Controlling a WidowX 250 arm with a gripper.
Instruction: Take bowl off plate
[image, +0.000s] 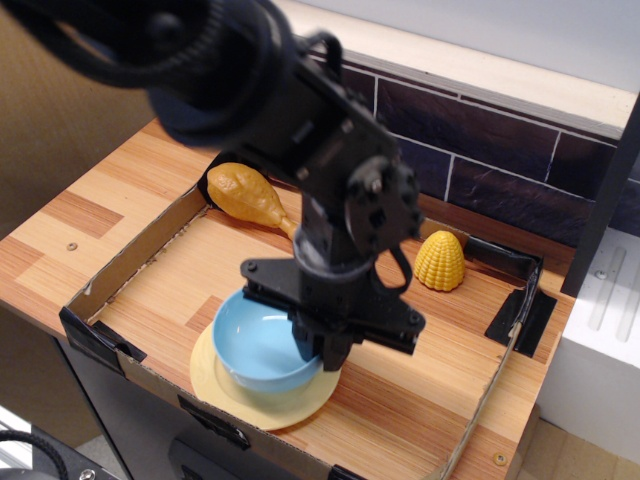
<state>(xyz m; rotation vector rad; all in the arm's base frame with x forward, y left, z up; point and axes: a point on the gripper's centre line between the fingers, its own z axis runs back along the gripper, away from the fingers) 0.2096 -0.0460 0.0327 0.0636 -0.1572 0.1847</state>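
Observation:
The light-blue bowl (258, 343) rests on the pale-yellow plate (262, 405) at the front of the cardboard tray. My black gripper (322, 352) comes down from above with its fingers closed together on the bowl's right rim, one inside and one outside. The bowl looks slightly tilted, its right side raised, and its left side still lies over the plate. The arm hides the bowl's far right edge.
A yellow toy drumstick (246, 195) lies at the tray's back left and a yellow corn piece (439, 261) at the back right. The low cardboard tray wall (110, 352) rings the work area. A dark brick wall (480, 140) stands behind and a white unit (605, 340) to the right.

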